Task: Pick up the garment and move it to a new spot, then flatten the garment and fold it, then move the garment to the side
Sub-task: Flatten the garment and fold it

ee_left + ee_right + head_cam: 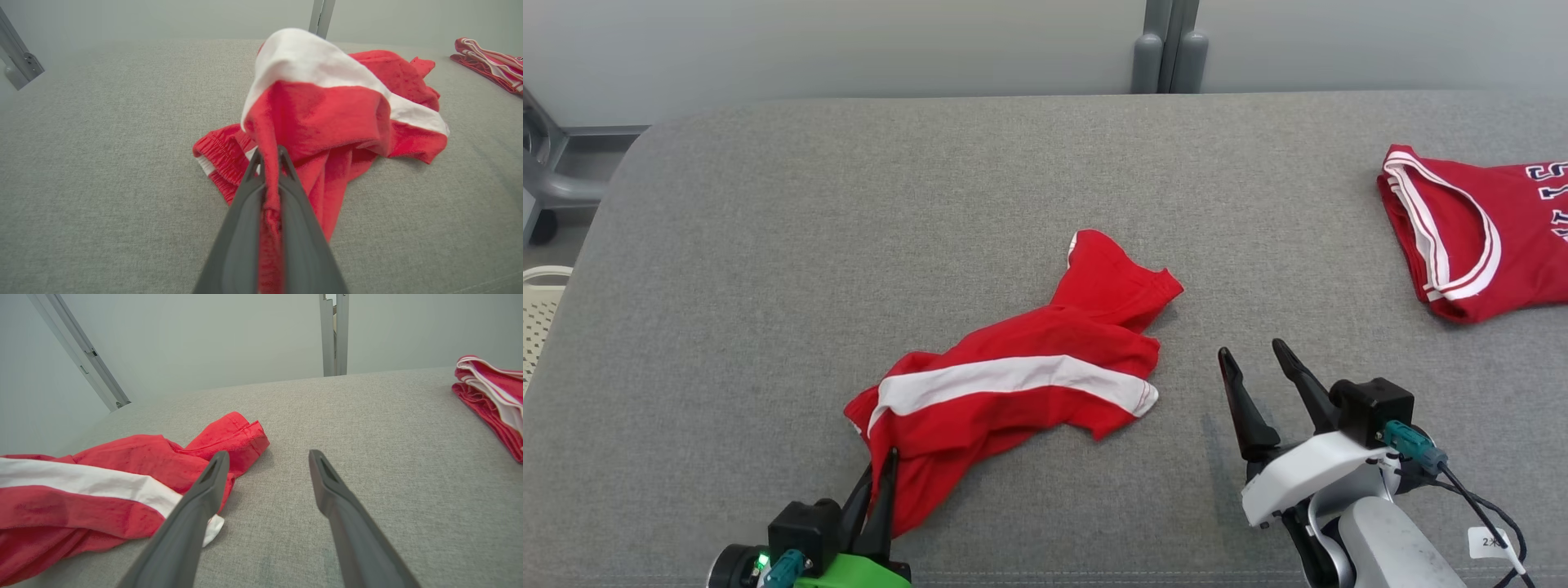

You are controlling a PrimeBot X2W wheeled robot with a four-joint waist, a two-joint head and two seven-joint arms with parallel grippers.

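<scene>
- Red shorts (1021, 384) with a white stripe lie crumpled near the middle of the grey fabric surface (809, 212).
- Left tool (884, 459) is closed tight, pinching a fold at the shorts' near-left edge between its two dark fingers.
- Right tool (1251, 349) hovers just to the right of the shorts, jaws spread wide and holding nothing.
- Red jersey (1462, 237) with white trim lies well apart, at the surface's right edge.

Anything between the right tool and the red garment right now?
Nothing: the head view shows bare grey surface between the open right tool and the red garment.
</scene>
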